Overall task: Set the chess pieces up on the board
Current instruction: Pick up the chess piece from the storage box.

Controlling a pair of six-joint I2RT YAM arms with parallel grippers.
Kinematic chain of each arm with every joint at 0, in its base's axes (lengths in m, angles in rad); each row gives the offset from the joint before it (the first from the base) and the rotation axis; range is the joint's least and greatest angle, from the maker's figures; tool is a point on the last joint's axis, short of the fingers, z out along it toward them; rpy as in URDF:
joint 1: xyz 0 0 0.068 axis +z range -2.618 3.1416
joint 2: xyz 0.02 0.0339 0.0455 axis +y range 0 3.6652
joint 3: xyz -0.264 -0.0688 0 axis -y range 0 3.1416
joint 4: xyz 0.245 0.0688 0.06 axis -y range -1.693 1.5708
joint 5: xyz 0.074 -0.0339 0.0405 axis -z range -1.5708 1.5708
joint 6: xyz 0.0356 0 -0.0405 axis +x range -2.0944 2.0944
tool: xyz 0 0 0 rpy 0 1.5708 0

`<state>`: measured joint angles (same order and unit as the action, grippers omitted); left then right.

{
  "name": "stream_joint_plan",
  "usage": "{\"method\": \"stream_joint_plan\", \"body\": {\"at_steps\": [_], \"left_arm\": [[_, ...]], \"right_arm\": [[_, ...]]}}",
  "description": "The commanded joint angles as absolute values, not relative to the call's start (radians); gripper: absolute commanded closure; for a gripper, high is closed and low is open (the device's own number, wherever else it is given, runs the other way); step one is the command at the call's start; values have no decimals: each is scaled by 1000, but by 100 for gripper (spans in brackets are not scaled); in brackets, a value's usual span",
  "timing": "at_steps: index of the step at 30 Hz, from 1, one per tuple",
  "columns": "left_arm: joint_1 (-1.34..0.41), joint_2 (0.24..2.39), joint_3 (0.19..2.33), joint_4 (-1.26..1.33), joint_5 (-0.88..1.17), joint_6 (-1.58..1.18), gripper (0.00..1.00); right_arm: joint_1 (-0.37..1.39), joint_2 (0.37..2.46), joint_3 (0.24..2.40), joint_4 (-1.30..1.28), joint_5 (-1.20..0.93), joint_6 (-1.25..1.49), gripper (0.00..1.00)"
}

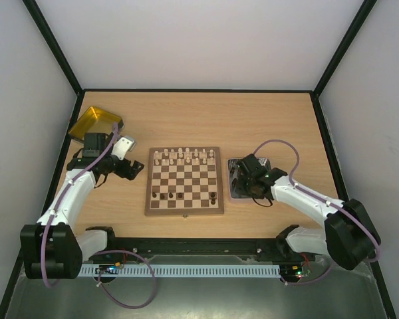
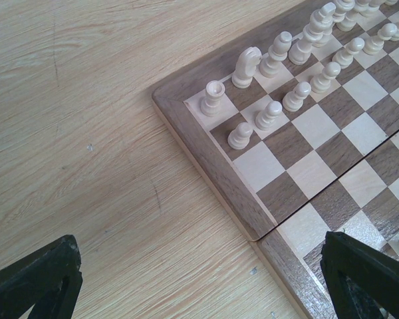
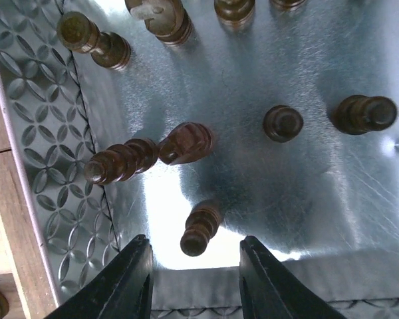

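- My left gripper (image 2: 199, 269) hung wide open and empty over the pale wooden table (image 2: 86, 133), near a corner of the square wooden chessboard (image 2: 306, 166).
- My right gripper (image 3: 194, 266) stood open above the grey metallic tray (image 3: 46, 153), holding nothing.
- The right wrist view best showed the tray's contents. Dark brown chess pieces (image 3: 186, 143) lay scattered there, and one dark pawn (image 3: 199, 229) sat just ahead of the gap, clear of both fingers.
- The left wrist view showed the pale cream chess pieces (image 2: 272, 80) upright in two rows from that corner.
- Only the overhead view showed a few dark pieces on the board (image 1: 171, 195) near its front edge. It also showed the tray just right of the board and a yellow translucent tray (image 1: 93, 121) at far left.
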<state>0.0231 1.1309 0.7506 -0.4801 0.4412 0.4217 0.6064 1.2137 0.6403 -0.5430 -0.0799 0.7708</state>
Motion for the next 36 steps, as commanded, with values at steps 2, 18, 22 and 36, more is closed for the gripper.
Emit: {"method": "stream_joint_plan", "body": {"at_steps": [2,18,22,36], "left_arm": [[29,1131,734,-474,462,423,3],[28,1126,733,-479,474,426,3],[29,1133,736,-481,475,426,2],[29,1138,734,-483,475,425,0]], "right_arm": [[604,1267,639,-506,-85,753,65],[604,1333,654,-497,-39,749,85],[602,1316,670,-520,-23,753,91],[603,1215,691,-601,27,770,97]]}}
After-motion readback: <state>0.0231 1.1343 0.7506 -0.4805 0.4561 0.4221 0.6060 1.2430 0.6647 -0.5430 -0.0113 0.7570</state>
